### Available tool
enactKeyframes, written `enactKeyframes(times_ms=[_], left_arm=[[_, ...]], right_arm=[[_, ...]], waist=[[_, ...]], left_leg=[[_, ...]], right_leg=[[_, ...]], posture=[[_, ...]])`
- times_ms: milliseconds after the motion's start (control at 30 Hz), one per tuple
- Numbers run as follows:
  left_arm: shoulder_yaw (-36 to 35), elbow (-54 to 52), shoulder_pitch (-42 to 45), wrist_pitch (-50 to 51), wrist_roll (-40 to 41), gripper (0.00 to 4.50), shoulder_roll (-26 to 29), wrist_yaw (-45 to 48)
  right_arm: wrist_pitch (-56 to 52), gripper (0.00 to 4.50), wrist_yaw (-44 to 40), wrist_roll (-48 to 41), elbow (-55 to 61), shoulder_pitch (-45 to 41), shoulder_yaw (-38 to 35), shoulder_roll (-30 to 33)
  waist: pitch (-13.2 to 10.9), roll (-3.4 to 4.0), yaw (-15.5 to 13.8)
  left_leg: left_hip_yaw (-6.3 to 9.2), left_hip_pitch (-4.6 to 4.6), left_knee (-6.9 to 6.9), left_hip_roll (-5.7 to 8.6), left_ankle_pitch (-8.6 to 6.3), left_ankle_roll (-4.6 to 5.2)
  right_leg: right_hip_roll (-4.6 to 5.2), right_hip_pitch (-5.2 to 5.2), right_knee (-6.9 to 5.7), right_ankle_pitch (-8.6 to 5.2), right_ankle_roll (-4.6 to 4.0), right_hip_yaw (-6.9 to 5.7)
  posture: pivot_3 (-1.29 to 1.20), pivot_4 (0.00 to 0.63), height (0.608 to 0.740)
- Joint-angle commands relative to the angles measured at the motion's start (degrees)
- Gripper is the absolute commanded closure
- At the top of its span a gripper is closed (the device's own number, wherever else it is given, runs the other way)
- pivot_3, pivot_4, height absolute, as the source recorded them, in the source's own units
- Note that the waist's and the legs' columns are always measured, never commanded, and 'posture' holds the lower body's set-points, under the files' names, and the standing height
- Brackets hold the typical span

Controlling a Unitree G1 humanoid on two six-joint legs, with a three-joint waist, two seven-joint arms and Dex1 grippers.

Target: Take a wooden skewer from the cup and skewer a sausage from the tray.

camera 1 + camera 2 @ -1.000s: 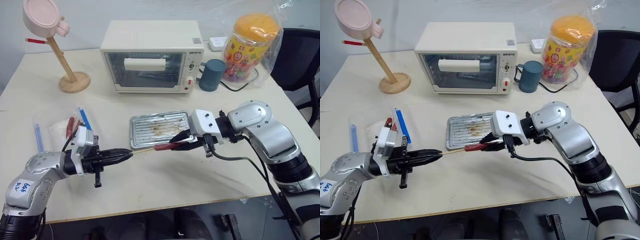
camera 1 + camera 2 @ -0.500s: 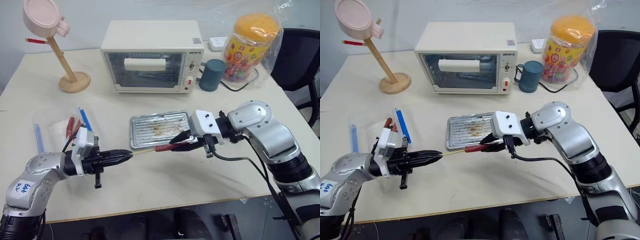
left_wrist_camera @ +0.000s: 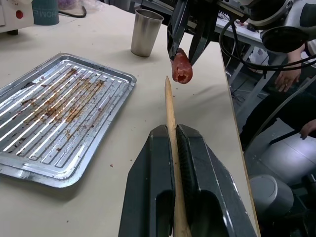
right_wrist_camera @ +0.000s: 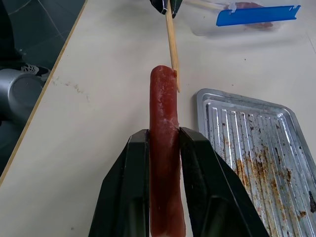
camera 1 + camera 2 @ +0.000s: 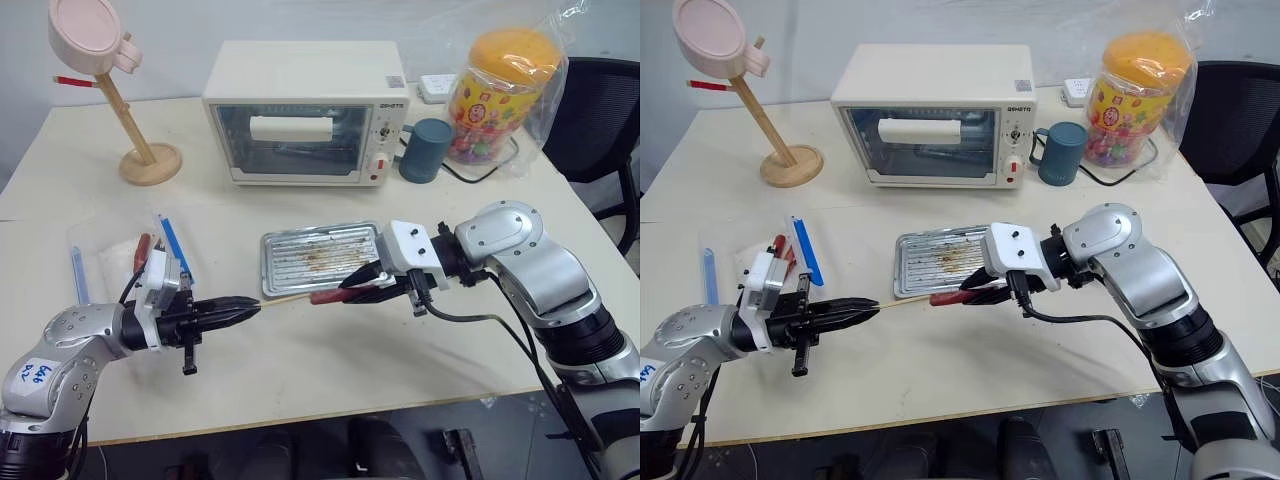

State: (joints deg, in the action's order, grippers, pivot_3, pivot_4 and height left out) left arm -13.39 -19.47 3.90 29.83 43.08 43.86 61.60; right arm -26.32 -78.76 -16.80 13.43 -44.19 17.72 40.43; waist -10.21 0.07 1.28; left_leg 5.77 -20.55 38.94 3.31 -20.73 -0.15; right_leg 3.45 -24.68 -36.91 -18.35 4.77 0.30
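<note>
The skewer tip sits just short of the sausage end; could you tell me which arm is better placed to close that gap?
Probably the left gripper: it clamps the wooden skewer, aimed near the sausage in the right gripper.

The toaster oven [image 5: 304, 112] stood at the table's [image 5: 330, 365] back edge, the mug [image 5: 425, 150] and candy jar [image 5: 503, 95] to its right. The tray [image 5: 318, 259] lay mid-table before the oven. A wooden stand [image 5: 125, 110] occupied the back left corner.
</note>
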Motion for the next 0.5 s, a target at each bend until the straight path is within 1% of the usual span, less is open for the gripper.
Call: enactKeyframes(times_ms=[33,500], left_arm=[[0.05,-1.50,0.46,-0.35,0.54,4.50,0.02,0.31],[1.38,-0.89,1.61,-0.99,-0.44,4.50,-0.88,-0.09]], right_arm=[[0.65,3.60,-0.32,-0.05,1.21,-0.84,-0.17,0.37],[0.97,3.60,-0.53,0.13,0.95,-0.78,-0.08,0.17]], waist=[[0.00,0.00,0.00],[0.00,0.00,-0.02]], left_leg=[[0.00,0.00,0.00,0.00,0.00,0.00],[0.00,0.00,0.01,0.00,0.00,0.00]], right_leg=[[0.00,0.00,0.00,0.00,0.00,0.00],[0.00,0.00,-0.01,0.00,0.00,0.00]], posture=[[0.00,0.150,0.740],[0.00,0.150,0.740]])
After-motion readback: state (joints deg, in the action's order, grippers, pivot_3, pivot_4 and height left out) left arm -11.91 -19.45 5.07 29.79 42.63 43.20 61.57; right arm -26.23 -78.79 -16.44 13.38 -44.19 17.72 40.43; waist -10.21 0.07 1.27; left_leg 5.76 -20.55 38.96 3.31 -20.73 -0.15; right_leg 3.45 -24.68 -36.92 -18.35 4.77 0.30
